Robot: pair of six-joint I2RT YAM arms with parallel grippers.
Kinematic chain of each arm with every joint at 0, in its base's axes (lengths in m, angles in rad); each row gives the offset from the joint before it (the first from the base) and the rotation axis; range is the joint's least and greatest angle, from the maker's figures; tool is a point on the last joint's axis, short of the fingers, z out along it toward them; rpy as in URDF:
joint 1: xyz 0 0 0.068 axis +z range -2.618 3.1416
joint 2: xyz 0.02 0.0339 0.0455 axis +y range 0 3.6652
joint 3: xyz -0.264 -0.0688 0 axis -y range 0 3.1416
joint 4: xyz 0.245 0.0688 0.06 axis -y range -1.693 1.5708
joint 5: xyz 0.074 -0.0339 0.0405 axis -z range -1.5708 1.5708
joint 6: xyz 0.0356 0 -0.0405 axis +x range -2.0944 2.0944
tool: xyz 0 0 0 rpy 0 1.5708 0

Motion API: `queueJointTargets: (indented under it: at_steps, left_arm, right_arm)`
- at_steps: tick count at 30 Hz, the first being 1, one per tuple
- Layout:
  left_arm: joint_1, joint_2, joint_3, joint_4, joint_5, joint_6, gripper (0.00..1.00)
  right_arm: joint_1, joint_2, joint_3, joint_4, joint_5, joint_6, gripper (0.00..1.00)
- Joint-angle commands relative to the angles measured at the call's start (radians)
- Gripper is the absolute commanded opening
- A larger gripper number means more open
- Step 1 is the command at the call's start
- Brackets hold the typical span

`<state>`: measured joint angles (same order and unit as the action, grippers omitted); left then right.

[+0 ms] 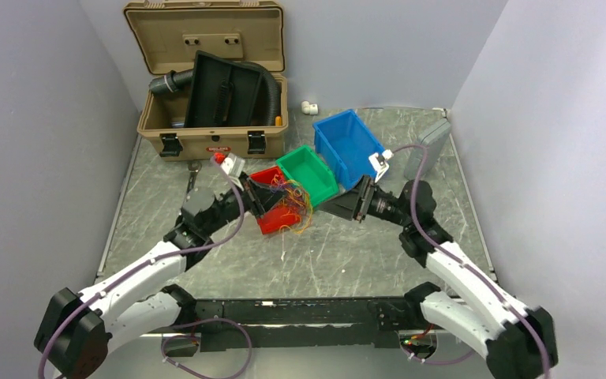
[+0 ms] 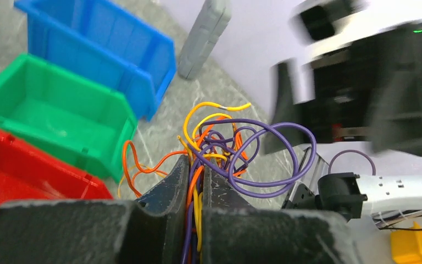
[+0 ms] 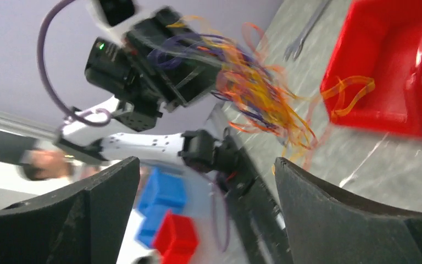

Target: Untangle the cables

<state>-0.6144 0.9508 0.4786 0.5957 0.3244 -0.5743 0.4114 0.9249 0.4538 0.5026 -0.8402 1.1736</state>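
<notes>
The cables [image 1: 290,204] are a tangle of thin orange, purple and yellow wires, hanging over the front of the red bin [image 1: 267,172]. My left gripper [image 1: 262,197] is shut on the bundle. In the left wrist view, orange, yellow and purple strands run between the two fingers [image 2: 196,165], and purple loops of the cables [image 2: 264,159] spread out beyond the tips. My right gripper [image 1: 327,207] sits just right of the tangle. It is open, with nothing between its fingers [image 3: 204,165]. The right wrist view shows the cables [image 3: 253,88] dangling from the left gripper, and one loose orange loop [image 3: 351,93] hanging in front of the red bin [image 3: 395,66].
A green bin [image 1: 296,158] and a blue bin [image 1: 347,142] stand in a row behind the red one. At the back left is an open tan case [image 1: 213,142] holding a black corrugated hose [image 1: 272,87]. A grey box [image 1: 430,142] stands at the right wall.
</notes>
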Motion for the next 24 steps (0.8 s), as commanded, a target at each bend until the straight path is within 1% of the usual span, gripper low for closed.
queueJointTargets:
  at_steps: [1, 3, 6, 8, 11, 14, 18, 21, 24]
  left_arm:
    - [0.006, 0.025, 0.19, -0.442, -0.066, -0.067, 0.0]
    - [0.006, 0.056, 0.259, -0.562, -0.063, -0.105, 0.0]
    - [0.01, 0.109, 0.337, -0.689, -0.039, -0.175, 0.0]
    - [0.009, 0.146, 0.376, -0.738, -0.006, -0.225, 0.0]
    - [0.01, 0.205, 0.447, -0.845, 0.017, -0.298, 0.0]
    - [0.012, 0.26, 0.52, -0.962, 0.026, -0.352, 0.0]
    - [0.013, 0.285, 0.541, -1.007, 0.041, -0.437, 0.0]
    - [0.017, 0.288, 0.523, -0.978, 0.072, -0.495, 0.0]
    - [0.022, 0.301, 0.51, -0.962, 0.122, -0.538, 0.0]
  right_arm:
    - [0.195, -0.167, 0.287, -0.796, 0.542, -0.789, 0.91]
    - [0.269, -0.194, 0.302, -0.813, 0.667, -0.872, 0.84]
    - [0.342, -0.211, 0.273, -0.763, 0.728, -0.944, 0.8]
    - [0.399, -0.198, 0.254, -0.731, 0.776, -0.982, 0.79]
    - [0.508, -0.16, 0.245, -0.694, 0.899, -1.042, 0.78]
    - [0.657, -0.123, 0.237, -0.642, 1.06, -1.117, 0.77]
    - [0.803, -0.046, 0.253, -0.59, 1.206, -1.226, 0.76]
    - [0.895, 0.032, 0.261, -0.541, 1.309, -1.296, 0.76]
    - [0.95, 0.115, 0.269, -0.51, 1.425, -1.334, 0.75]
